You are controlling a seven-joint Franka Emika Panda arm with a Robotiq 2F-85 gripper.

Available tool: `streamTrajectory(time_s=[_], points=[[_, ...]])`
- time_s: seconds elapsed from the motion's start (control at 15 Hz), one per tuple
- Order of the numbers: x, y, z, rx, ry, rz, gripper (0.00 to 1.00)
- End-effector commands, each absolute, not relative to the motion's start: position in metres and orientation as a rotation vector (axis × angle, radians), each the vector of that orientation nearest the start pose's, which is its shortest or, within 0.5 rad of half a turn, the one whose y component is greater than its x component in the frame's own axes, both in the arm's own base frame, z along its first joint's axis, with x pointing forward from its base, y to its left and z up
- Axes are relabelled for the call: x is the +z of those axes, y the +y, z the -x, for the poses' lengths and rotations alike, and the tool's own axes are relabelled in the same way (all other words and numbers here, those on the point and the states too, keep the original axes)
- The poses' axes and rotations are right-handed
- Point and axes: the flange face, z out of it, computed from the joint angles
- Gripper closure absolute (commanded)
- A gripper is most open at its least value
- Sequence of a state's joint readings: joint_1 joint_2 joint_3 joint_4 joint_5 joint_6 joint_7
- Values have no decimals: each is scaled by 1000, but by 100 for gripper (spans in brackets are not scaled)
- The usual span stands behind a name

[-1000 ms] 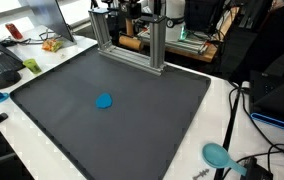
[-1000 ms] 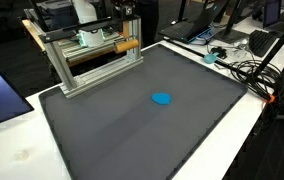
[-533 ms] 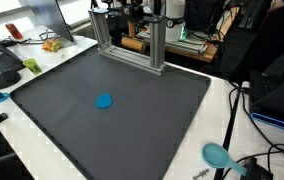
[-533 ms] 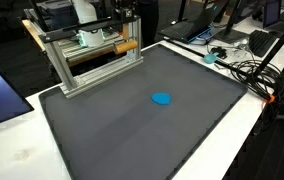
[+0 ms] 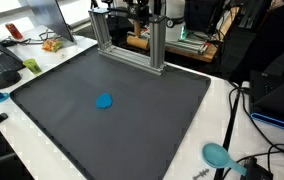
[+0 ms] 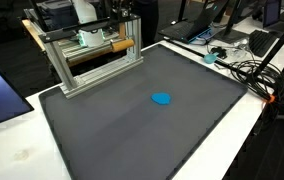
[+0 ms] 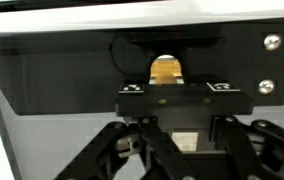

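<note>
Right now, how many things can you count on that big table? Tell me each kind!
small blue round disc: 1
teal round-headed scoop: 1
dark grey square mat: 1
silver metal frame: 1
Total: more than 4, with other things near the table's edges

**Camera placement.** Both exterior views look down at a slant from high and well back. They share the dark mat (image 5: pixel 142 130), its blue disc (image 5: pixel 104 101) and the aluminium frame (image 5: pixel 132 35). In an exterior view the frame runs along the mat's far edge. In an exterior view the frame (image 6: pixel 92 55) stands at the mat's (image 6: pixel 132 135) far left corner. My wrist view, very near, looks past my gripper (image 7: pixel 182 138) squarely at a black panel (image 7: pixel 52 80).
</note>
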State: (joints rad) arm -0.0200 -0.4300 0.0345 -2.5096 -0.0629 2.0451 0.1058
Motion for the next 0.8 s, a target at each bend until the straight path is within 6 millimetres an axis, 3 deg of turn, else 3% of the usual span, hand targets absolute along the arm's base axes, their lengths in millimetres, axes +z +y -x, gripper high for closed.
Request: streamTrajectory(time_s=[0.0,0.6,0.67,0.73], points=[[433,3,-379,43,117,3210,78],[427,0,-349,2,53,3163,78],[428,0,-348,-7,23,3166,28],[429,0,-347,-14,11,3175,27]])
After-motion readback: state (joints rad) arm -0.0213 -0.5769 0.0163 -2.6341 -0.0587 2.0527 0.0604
